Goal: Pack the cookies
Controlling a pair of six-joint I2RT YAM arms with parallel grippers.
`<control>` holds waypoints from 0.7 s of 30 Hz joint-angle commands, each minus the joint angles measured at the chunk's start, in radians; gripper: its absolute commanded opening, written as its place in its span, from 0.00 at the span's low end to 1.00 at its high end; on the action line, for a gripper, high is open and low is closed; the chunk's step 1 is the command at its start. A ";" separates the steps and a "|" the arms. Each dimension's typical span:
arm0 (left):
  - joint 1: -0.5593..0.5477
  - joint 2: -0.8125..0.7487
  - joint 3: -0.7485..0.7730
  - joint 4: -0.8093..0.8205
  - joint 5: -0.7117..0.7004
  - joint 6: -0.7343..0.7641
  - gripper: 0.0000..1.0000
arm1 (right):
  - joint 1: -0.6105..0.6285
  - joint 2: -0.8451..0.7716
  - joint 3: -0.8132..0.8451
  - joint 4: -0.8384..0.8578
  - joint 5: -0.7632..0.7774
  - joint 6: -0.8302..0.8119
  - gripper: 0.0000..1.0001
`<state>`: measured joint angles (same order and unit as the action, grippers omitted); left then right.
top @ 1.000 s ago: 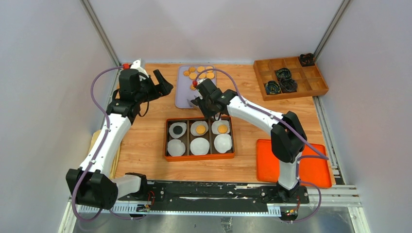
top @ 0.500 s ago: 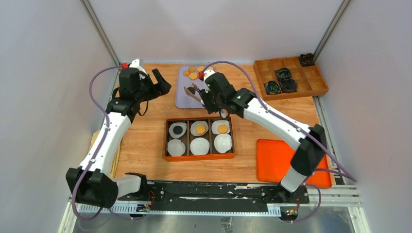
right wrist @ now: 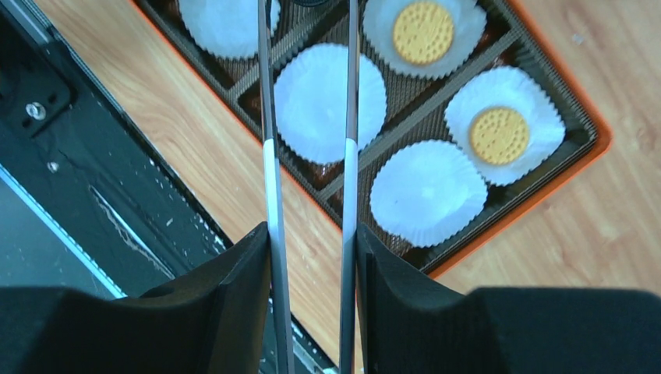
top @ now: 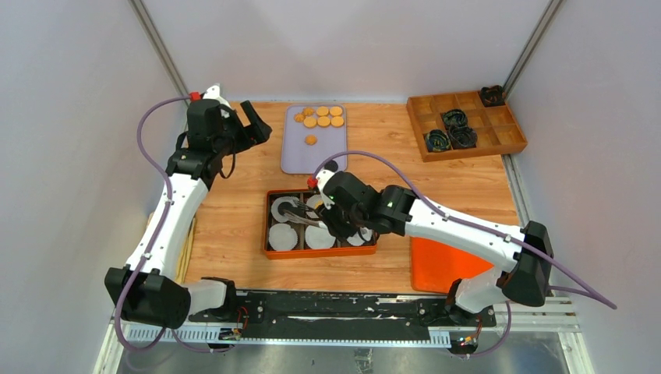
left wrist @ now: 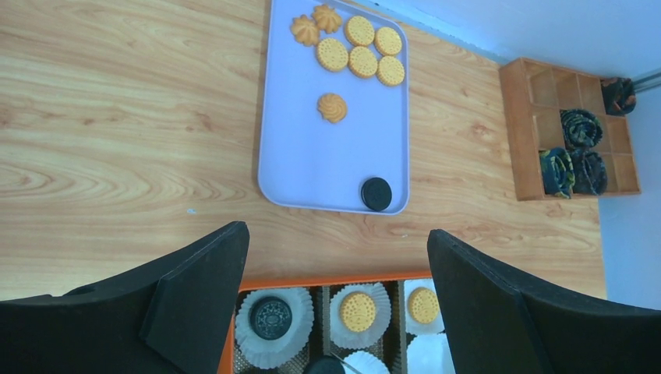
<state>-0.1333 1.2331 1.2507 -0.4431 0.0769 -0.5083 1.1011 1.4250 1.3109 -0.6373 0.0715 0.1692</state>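
On smooth lilac tray (left wrist: 327, 164), round dotted cookies (left wrist: 362, 61) (some swirled)

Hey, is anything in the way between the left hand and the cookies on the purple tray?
Nothing visible. The left hand hangs open, apart from the tray, and the cookies lie uncovered at its far end.

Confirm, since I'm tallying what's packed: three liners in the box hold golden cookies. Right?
Not quite: two liners in the box hold golden cookies, not three. The left wrist view shows it; a third liner there holds a dark cookie.
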 commanded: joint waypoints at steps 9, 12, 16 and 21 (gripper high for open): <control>-0.003 -0.031 -0.009 -0.027 -0.012 0.000 0.93 | 0.117 0.028 0.013 -0.027 -0.040 0.047 0.13; -0.003 -0.038 -0.016 -0.029 -0.011 -0.001 0.93 | 0.137 0.052 0.023 -0.040 -0.036 0.043 0.13; -0.002 -0.051 -0.028 -0.025 -0.009 0.001 0.93 | 0.143 0.075 0.026 -0.039 -0.026 0.046 0.17; -0.003 -0.052 -0.030 -0.019 0.001 0.006 0.94 | 0.143 0.108 0.044 -0.039 -0.012 0.047 0.30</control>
<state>-0.1333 1.2018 1.2301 -0.4603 0.0746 -0.5083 1.2308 1.5108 1.3010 -0.6670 0.0452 0.2096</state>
